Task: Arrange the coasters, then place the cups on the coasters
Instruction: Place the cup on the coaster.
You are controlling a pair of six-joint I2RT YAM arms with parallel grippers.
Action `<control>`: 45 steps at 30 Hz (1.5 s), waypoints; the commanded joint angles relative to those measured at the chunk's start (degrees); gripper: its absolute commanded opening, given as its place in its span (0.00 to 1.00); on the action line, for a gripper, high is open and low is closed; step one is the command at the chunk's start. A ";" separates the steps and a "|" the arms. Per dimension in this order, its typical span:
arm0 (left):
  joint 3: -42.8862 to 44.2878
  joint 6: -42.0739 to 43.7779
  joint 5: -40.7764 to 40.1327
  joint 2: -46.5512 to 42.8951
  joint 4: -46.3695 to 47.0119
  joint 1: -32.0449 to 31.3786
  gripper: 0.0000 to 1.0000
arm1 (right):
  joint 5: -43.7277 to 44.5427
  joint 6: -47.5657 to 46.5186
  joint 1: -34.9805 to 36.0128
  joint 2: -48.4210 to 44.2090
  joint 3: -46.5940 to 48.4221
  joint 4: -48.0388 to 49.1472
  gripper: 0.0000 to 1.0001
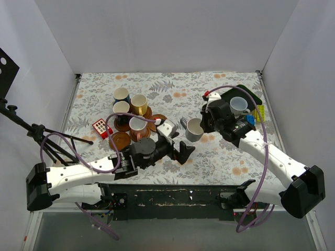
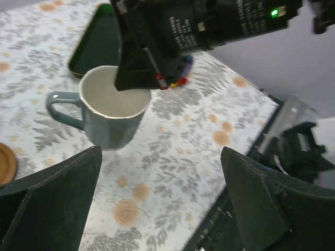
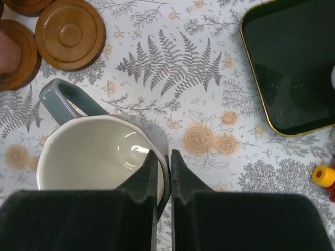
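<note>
Soft, even light is falling from overhead in the top view, brightening the white walls point(image 1: 172, 36) and laying only faint shadows on the worktop point(image 1: 172, 89) around the cups point(image 1: 131, 107) near 10 o'clock. In the left wrist view the left claw point(image 2: 161, 157) is looming dark and unfocused at 7 and 5 o'clock, and the whole frame is blurring slightly. In the right wrist view a small highlight is glinting inside the grey-blue cup point(image 3: 94, 151), and the green tray point(image 3: 293, 63) at 2 o'clock is showing a dull sheen.
</note>
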 commanded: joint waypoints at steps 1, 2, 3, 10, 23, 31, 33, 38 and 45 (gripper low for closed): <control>7.42 -10.67 20.64 -0.46 -20.91 7.69 0.98 | -6.62 -11.80 0.14 -4.69 -2.36 9.40 0.01; 9.09 -12.60 25.47 0.42 -23.64 11.20 0.98 | -8.65 -14.18 0.22 -5.49 -3.33 10.55 0.01; 10.59 -13.49 28.04 1.30 -25.85 13.59 0.98 | -11.10 -16.38 0.22 -5.93 -3.95 11.00 0.01; 16.76 -12.01 35.01 7.19 -31.13 19.85 0.98 | -22.36 -27.46 0.84 -9.71 -6.50 10.91 0.01; 14.30 -14.29 35.02 12.38 -23.67 20.56 0.90 | -23.88 -31.87 7.77 -9.71 -7.56 9.95 0.01; 11.58 -13.50 34.83 13.79 -23.58 20.56 0.59 | -22.21 -31.87 10.68 -9.71 -7.91 11.26 0.01; 10.87 -13.24 34.22 13.71 -23.58 20.56 0.54 | -22.20 -31.96 11.03 -9.54 -8.08 11.53 0.01; 9.55 -13.15 33.16 13.09 -22.18 20.56 0.22 | -20.63 -31.96 12.88 -7.52 -8.08 11.71 0.01; 8.58 -14.03 32.47 13.00 -19.98 20.47 0.00 | -12.72 -24.85 13.58 -5.93 -5.98 11.09 0.11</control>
